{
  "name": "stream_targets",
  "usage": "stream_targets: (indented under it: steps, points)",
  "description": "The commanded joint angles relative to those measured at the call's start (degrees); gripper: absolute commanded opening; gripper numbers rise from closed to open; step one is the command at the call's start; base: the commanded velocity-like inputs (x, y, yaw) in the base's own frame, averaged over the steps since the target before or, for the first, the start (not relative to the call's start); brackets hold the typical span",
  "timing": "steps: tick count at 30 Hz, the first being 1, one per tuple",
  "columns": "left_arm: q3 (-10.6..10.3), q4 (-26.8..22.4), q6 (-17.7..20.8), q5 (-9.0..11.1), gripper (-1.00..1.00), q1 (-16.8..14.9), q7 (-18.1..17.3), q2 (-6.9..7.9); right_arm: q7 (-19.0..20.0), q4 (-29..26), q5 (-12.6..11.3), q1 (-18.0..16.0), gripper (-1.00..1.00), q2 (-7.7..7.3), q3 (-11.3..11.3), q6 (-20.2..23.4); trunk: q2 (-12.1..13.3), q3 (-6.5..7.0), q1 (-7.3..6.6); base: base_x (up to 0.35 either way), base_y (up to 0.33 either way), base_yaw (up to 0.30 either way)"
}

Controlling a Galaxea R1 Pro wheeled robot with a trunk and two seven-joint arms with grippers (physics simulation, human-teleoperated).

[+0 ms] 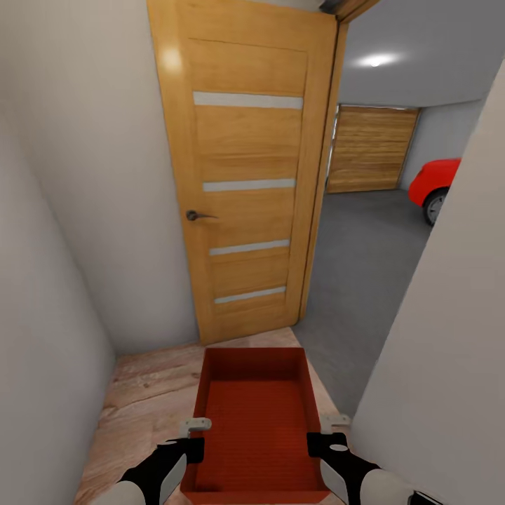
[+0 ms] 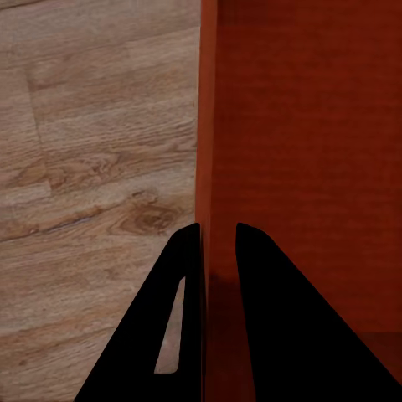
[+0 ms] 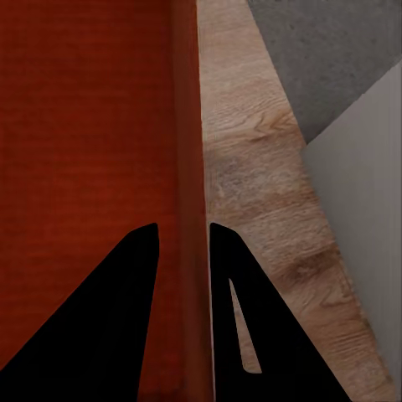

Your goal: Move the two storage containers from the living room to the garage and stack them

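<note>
I hold one red-orange storage container [image 1: 256, 421] in front of me, open top up, above the light wood-plank floor of a narrow hallway. My left gripper [image 1: 195, 438] is shut on its left wall [image 2: 205, 167], one finger on each side. My right gripper [image 1: 324, 433] is shut on its right wall [image 3: 191, 151] in the same way. Through the doorway ahead lies the garage, with its dark grey floor [image 1: 365, 266] and a wide brown plank door [image 1: 370, 149].
An open orange striped door [image 1: 245, 189] stands ahead on the left, its handle [image 1: 196, 216] facing me. White walls close in on both sides [image 1: 449, 351]. A red car [image 1: 435, 184] is parked at the garage's right.
</note>
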Motion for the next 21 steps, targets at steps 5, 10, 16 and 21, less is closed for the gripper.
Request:
stream_targets:
  steps: [5,10,16,21]
  points:
    - [-1.42,-0.12,0.33,1.35,-1.00,-0.01,0.12,0.04,-0.22,1.07,-0.59,-0.05,-1.00,-0.38,1.09,-0.25,-0.04,-0.06,0.03,0.213,0.240,-0.001]
    - [-1.42,-0.12,0.28,1.35,-1.00,-0.01,0.12,0.04,-0.27,1.07,-0.59,-0.05,-1.00,-0.38,1.03,-0.25,-0.04,-0.06,0.03,0.214,0.239,-0.031]
    - [-1.42,-0.12,0.24,1.35,-1.00,-0.01,0.12,0.04,-0.26,1.07,-0.59,-0.05,-1.00,-0.38,1.08,-0.21,-0.04,-0.06,0.03,0.214,0.201,-0.256]
    - [-1.42,-0.12,0.24,1.35,-1.00,0.00,0.12,0.04,-0.24,1.07,-0.59,-0.06,-1.00,-0.35,1.09,-0.20,-0.04,-0.06,0.03,0.214,0.188,-0.286]
